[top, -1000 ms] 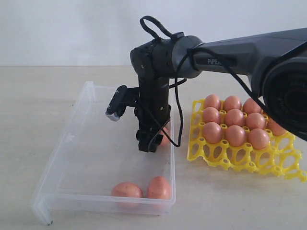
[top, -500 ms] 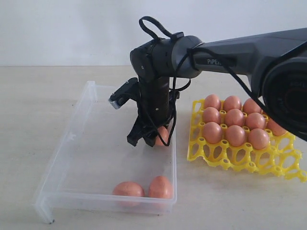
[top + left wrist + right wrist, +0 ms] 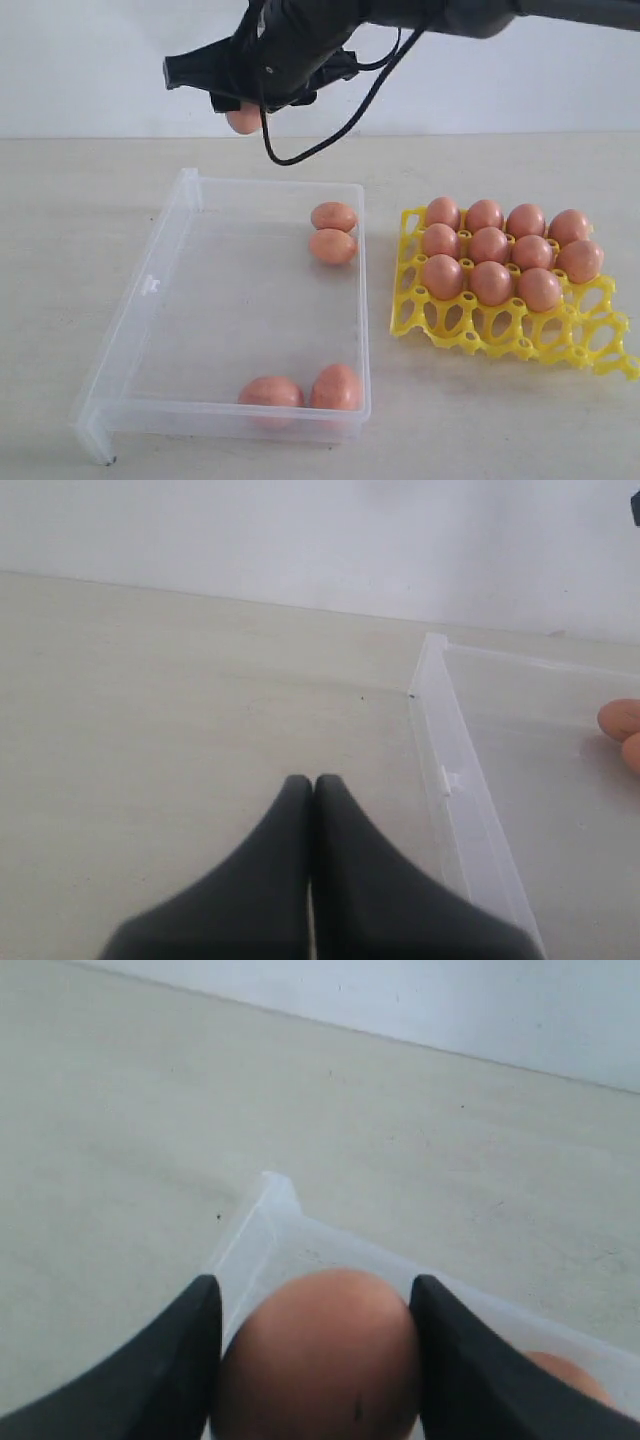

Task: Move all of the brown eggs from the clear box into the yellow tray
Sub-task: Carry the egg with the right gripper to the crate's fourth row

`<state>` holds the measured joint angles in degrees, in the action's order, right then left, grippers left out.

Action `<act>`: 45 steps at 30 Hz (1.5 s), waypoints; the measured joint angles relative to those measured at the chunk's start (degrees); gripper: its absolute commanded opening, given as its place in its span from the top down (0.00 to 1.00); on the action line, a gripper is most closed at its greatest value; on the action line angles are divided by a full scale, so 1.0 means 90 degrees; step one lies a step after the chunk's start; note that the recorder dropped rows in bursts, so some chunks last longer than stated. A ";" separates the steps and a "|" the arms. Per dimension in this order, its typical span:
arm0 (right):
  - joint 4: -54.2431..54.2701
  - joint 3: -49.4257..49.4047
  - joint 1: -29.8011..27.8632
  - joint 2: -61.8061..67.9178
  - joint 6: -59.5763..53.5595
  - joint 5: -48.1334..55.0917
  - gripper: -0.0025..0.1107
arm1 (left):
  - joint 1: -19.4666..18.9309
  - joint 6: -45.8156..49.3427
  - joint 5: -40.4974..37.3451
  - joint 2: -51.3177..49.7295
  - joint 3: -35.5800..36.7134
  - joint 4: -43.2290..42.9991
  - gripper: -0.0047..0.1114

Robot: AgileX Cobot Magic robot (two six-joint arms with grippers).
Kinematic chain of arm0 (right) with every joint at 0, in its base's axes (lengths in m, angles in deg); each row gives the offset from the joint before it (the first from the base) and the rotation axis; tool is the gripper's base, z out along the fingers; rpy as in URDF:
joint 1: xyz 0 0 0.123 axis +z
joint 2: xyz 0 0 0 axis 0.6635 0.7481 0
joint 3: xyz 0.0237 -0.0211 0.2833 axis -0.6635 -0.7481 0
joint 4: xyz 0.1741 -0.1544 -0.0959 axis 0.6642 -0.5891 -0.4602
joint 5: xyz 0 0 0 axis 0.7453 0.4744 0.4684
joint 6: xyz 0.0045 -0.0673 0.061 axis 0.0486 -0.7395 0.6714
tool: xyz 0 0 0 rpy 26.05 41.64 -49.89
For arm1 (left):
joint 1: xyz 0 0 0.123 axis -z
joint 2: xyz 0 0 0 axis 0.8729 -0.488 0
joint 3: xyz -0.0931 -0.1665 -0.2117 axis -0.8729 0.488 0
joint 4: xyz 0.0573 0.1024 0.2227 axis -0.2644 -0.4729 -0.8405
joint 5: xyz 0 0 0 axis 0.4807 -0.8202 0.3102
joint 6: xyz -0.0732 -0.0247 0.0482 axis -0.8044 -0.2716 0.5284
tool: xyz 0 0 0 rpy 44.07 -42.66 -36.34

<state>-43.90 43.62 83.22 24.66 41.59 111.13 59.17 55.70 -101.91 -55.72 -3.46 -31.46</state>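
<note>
High over the far left corner of the clear box (image 3: 150, 290), my right gripper (image 3: 240, 105) is shut on a brown egg (image 3: 243, 120). In the right wrist view that egg (image 3: 318, 1360) fills the gap between the two black fingers of the right gripper (image 3: 315, 1282), with a corner of the clear box (image 3: 265, 1200) below. Two brown eggs (image 3: 333, 230) lie by the box's far right wall and two more (image 3: 300, 390) at its near wall. The yellow tray (image 3: 500, 340) holds several brown eggs (image 3: 490, 245). My left gripper (image 3: 312, 780) is shut and empty over bare table, beside the clear box (image 3: 460, 780).
The box and tray sit side by side on a pale table, the tray to the right. The tray's near row of cups (image 3: 560, 335) has nothing in it. A black cable (image 3: 330, 140) hangs from the right arm. A white wall stands behind.
The right gripper closed on an egg by the box's far right wall and lifted it high and to the left. Two eggs that the arm hid now show there.
</note>
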 measured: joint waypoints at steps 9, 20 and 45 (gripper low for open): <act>-0.7028 -0.3121 0.0276 -0.1352 0.8433 0.0478 0.98 | 0.0000 0.0000 0.0000 0.0000 0.0000 0.0000 1.00; -0.9582 -0.4646 -0.1276 -0.2397 1.0147 0.0467 0.98 | 0.0000 0.0000 0.0000 0.0000 0.0000 0.0000 1.00; -0.5905 -0.4694 -0.6797 -0.1983 0.8401 -1.0963 0.98 | 0.0000 0.0000 0.0000 0.0000 0.0000 0.0000 1.00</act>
<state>-97.04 1.38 22.04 6.81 117.20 12.46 59.17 55.70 -101.91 -55.72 -3.46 -31.46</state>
